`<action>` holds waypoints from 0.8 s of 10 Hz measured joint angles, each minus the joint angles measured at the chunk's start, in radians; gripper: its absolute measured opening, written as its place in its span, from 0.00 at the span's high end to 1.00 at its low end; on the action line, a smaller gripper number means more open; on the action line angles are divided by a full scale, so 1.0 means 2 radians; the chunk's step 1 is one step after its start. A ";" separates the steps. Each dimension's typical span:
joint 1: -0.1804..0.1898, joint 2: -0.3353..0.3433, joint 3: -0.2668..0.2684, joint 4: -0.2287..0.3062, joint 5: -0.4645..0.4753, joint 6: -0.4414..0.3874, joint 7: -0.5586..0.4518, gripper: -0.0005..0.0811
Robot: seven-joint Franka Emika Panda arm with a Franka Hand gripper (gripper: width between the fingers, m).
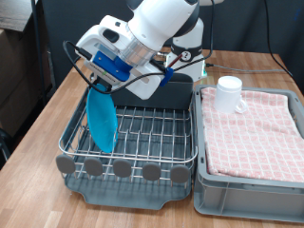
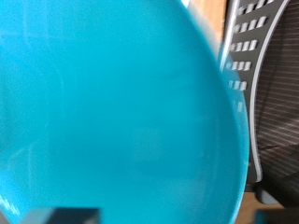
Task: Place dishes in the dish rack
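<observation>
Standing by the table, looking across it in the exterior view. Wooden top, black curtain at about twelve o'clock.

Left first: the dish rack, silver wire on a dark grey tray, fills the near-left half. A row of grey round discs runs along its front edge at six o'clock. The tall grey back compartment stands at the rack's twelve o'clock, partly hidden by the arm.

The light-blue plate stands on edge over the rack's nine o'clock side, its lower rim down among the wires, its upper rim up at the gripper. The gripper, with its blue-and-white body, is opening at that upper rim; the fingers themselves are mostly hidden behind the plate's edge. Whether the plate's weight rests on the wires or hangs from the hand, I cannot tell.

The white arm rises from the gripper toward one o'clock.

Wrist view: plate fills nearly the whole frame, plain turquoise, close and blurred. Beyond its curved rim a strip of the rack's grey slotted part and dark wire shows.

Right: the grey crate lined with pink checked cloth sits just beside the rack at three o'clock. The white mug stands upside down on the cloth at the crate's far-left corner, handle toward the exterior view's right.

The wooden spoon is not visible in either view.
</observation>
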 joint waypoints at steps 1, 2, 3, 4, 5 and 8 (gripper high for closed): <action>0.000 0.000 0.001 0.002 0.022 0.000 -0.018 0.50; 0.000 -0.001 0.002 0.005 0.041 -0.001 -0.036 0.50; 0.000 -0.002 0.003 0.010 0.058 -0.006 -0.051 0.29; 0.000 -0.006 0.005 0.014 0.081 -0.008 -0.068 0.10; 0.000 -0.013 0.005 0.019 0.103 -0.011 -0.087 0.10; 0.000 -0.044 0.006 0.034 0.126 -0.035 -0.124 0.01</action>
